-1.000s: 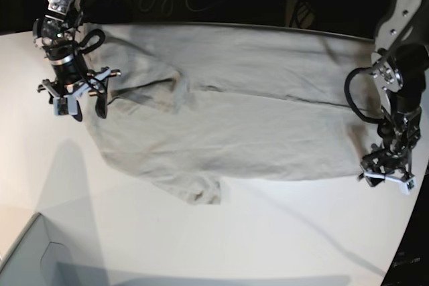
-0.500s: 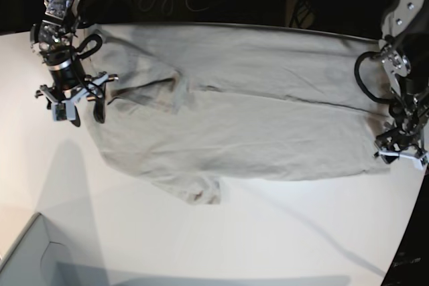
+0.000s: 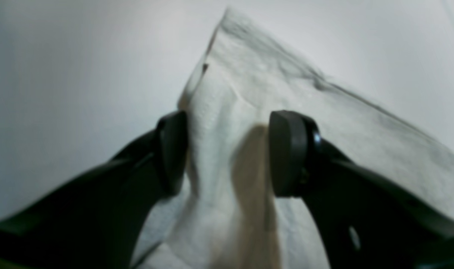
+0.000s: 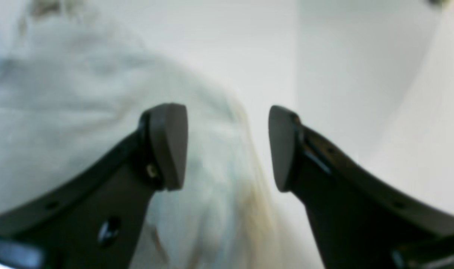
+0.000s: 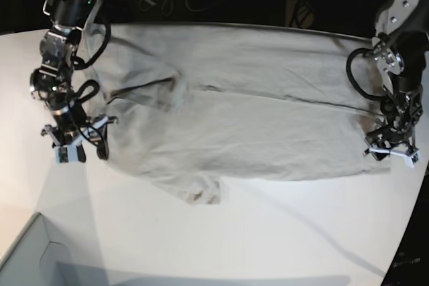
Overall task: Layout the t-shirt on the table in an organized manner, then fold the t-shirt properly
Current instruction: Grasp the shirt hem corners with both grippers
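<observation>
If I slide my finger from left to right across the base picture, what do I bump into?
right gripper → the t-shirt, spread across the table → left gripper at the shirt's right edge.

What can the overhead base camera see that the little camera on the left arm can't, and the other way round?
Only the base view shows the whole t-shirt spread sideways, both arms, the right pincer and a pale grey box corner. Only the left wrist view shows, close up, a shirt corner lying between the left pincer's open fingers. Both show the shirt and the white table.
</observation>
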Robot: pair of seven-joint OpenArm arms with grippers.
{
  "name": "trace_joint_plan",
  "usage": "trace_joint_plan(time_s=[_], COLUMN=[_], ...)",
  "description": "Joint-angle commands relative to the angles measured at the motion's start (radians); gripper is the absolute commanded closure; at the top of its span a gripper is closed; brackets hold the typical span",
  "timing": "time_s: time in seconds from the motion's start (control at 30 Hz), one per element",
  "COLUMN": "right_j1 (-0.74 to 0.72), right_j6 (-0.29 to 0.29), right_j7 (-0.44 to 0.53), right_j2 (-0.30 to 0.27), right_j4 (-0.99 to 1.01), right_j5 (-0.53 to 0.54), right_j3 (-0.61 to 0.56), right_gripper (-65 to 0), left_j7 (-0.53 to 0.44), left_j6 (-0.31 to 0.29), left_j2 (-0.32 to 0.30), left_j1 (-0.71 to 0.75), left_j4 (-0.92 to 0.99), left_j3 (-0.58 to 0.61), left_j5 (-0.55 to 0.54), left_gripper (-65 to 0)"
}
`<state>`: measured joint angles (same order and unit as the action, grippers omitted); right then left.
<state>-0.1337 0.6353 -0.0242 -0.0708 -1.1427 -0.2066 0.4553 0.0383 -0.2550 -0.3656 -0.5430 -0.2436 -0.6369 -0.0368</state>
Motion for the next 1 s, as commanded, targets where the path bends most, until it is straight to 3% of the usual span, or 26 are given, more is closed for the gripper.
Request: trace_joint_plan(time_s=[0.0, 0.2, 0.43, 0.87, 0.97], right_j1=[-0.028, -0.168, -0.304, -0.332, -0.332], right_j6=[0.016, 0.016, 0.014, 0.014, 0.014], right_j7=[0.027, 0.030, 0.036, 0.036, 0.034], right_j2=[-0.030, -0.100, -0.154, -0.148, -0.148], right_j4=[0.008, 0.244, 0.493, 0.551, 0.551], right_j5=[0.011, 0.011, 0.011, 0.011, 0.011], right_j3=[-0.017, -0.129, -0.148, -0.149, -0.149], right_gripper=[-34.9, -38.1, -39.0, -38.2, -32.2], left_j7=[-0.018, -0.018, -0.016, -0.016, -0.021], left_j6=[-0.004, -0.004, -0.004, -0.004, -0.004], left_j2=[-0.017, -0.019, -0.020, -0.037, -0.036], left_j1=[-0.025, -0.025, -0.025, -0.007, -0.007], left_j4=[-0.013, -0.013, -0.013, -0.015, -0.013], left_j3=[0.001, -0.001, -0.001, -0.007, -0.005], left_j5=[-0.004, -0.004, -0.004, -0.012, -0.012], left_gripper=[-33.4, -33.6, -33.7, -33.7, -33.7])
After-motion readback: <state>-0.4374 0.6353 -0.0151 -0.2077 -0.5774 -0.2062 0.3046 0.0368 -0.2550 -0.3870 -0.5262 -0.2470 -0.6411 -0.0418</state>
